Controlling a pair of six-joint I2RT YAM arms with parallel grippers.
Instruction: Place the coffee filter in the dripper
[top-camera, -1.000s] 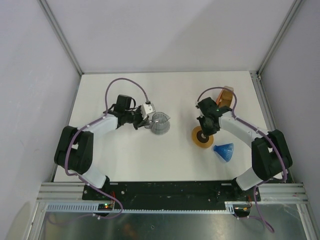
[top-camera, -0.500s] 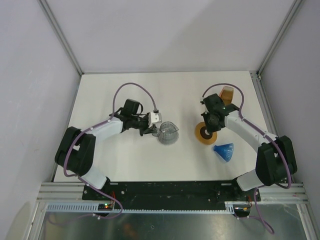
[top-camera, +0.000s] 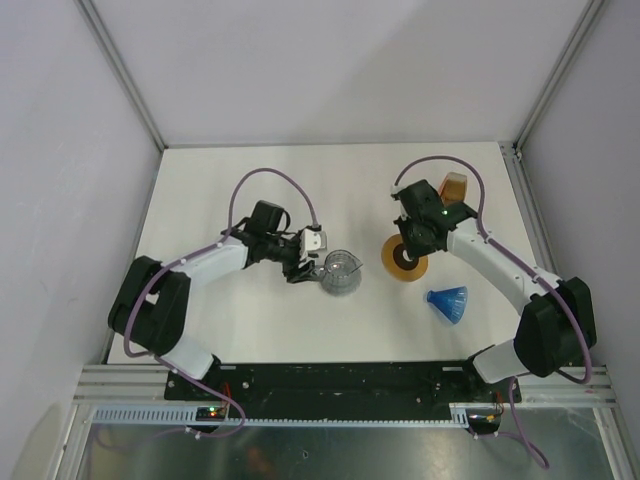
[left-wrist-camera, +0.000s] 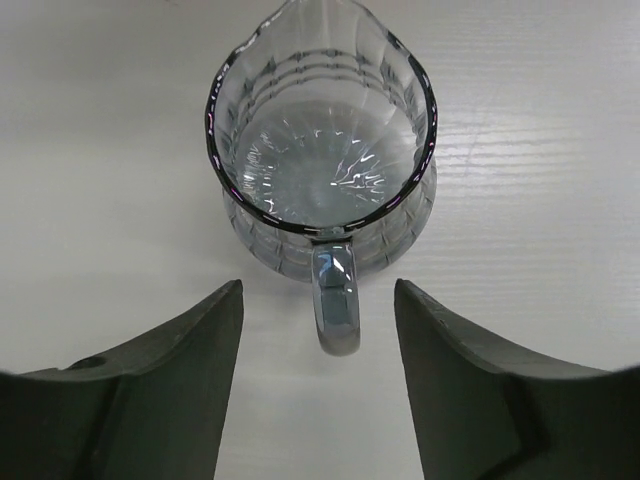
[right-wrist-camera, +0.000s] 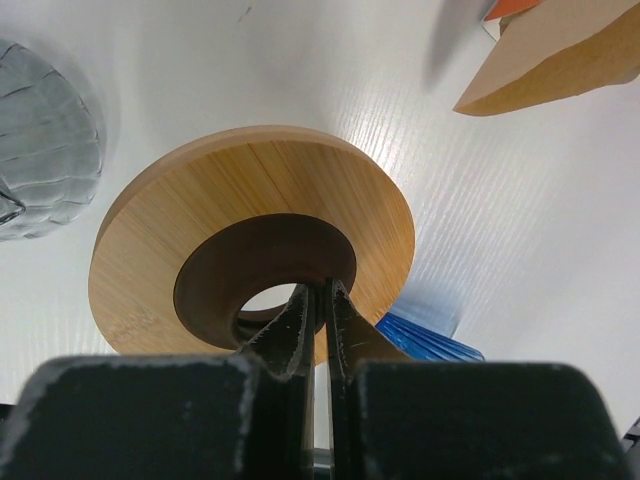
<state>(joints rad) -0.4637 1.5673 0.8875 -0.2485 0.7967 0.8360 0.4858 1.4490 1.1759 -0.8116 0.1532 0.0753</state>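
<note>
The dripper (top-camera: 447, 302), a small blue ribbed cone, lies on its side at the near right and shows behind my right fingers (right-wrist-camera: 425, 342). No single coffee filter can be told apart; only an orange-brown stack of filters (top-camera: 454, 186) stands at the back right (right-wrist-camera: 560, 55). My right gripper (top-camera: 411, 252) (right-wrist-camera: 321, 292) is shut on the inner rim of a flat wooden ring (top-camera: 403, 258) (right-wrist-camera: 250, 200) and holds it tilted. My left gripper (top-camera: 311, 261) (left-wrist-camera: 318, 288) is open, its fingers apart on either side of the handle of a clear glass jug (top-camera: 340, 270) (left-wrist-camera: 320, 150), touching nothing.
The glass jug stands upright at mid-table, a short way left of the ring, and its side shows in the right wrist view (right-wrist-camera: 40, 140). Metal frame posts (top-camera: 520, 150) bound the white table (top-camera: 250, 180).
My left arm carried the jug right and toward the near side, then opened and let it go. My right arm lifted the held ring and shifted it slightly back.
</note>
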